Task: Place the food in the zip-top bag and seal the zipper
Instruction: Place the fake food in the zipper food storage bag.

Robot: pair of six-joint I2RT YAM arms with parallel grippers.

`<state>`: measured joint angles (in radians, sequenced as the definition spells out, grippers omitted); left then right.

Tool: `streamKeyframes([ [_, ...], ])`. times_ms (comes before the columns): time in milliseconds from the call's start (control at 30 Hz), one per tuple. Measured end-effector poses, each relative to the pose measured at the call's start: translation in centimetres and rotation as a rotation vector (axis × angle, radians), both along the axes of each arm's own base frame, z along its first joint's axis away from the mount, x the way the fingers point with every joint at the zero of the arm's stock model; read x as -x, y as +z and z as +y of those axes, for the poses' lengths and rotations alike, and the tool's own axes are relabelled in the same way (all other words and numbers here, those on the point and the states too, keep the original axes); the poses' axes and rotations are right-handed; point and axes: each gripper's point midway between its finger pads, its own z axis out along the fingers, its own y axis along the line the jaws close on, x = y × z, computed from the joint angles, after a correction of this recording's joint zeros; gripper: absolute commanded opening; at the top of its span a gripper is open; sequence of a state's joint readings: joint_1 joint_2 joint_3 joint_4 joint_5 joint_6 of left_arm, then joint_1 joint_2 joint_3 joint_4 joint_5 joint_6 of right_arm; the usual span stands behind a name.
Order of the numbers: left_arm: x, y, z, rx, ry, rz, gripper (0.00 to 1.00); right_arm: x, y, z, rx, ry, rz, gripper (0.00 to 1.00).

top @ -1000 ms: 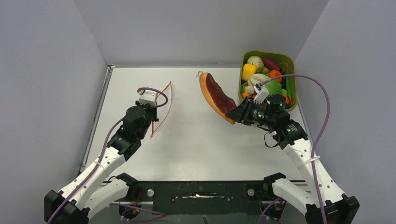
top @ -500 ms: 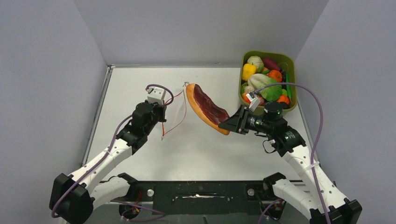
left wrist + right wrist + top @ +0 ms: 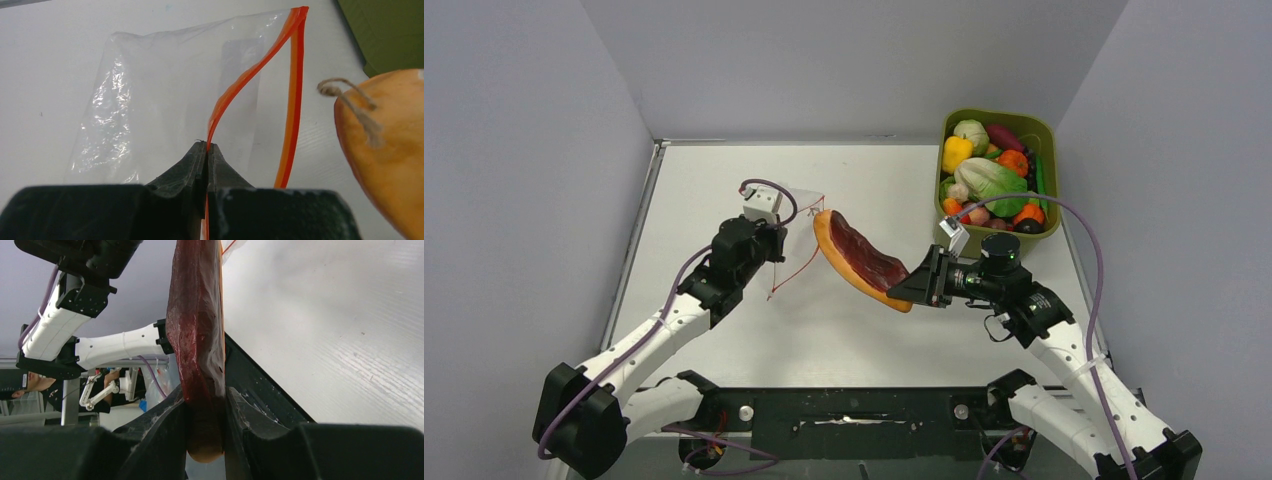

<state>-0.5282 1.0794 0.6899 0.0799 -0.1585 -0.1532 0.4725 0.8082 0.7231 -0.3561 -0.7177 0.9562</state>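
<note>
A long orange food piece (image 3: 859, 262) with a dark red face and a string at its tip hangs over the table's middle, with my right gripper (image 3: 914, 285) shut on its near end. In the right wrist view the piece (image 3: 197, 330) stands upright, clamped in the gripper (image 3: 205, 400). My left gripper (image 3: 774, 243) is shut on one side of the zipper (image 3: 240, 85), the orange-red strip of the clear zip-top bag (image 3: 150, 100), whose mouth gapes open. The food's stringed tip (image 3: 390, 140) sits just right of the mouth. Seen from above, the zipper (image 3: 804, 265) curves beside that tip.
An olive-green tub (image 3: 1049, 135) at the back right holds several toy fruits and vegetables (image 3: 989, 175). Its corner (image 3: 390, 30) shows in the left wrist view. Grey walls close the table on three sides.
My right gripper has carried the food piece left and nearer, toward the bag. My left gripper has brought the bag right, so its open mouth now meets the food's tip.
</note>
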Motion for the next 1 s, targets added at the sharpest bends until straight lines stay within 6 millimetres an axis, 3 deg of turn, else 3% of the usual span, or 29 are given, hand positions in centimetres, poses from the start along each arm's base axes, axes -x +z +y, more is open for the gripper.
streamKeyframes([
  [167,0.1,0.0,-0.2,0.005,-0.012,0.001,0.0,0.5,-1.0,0.9,0.006,0.034,0.043,0.02],
  [467,0.8,1.4,-0.8,0.037,-0.061,-0.025,0.0,0.2,-4.6,1.8,0.069,0.021,0.172,0.02],
  [700,1.9,2.4,-2.1,0.074,-0.149,-0.04,0.0,-1.0,-5.5,2.0,0.09,-0.022,0.179,0.02],
  [1000,4.0,1.7,-3.8,0.122,-0.28,0.0,0.0,-2.4,-5.8,2.5,0.072,-0.053,0.166,0.02],
])
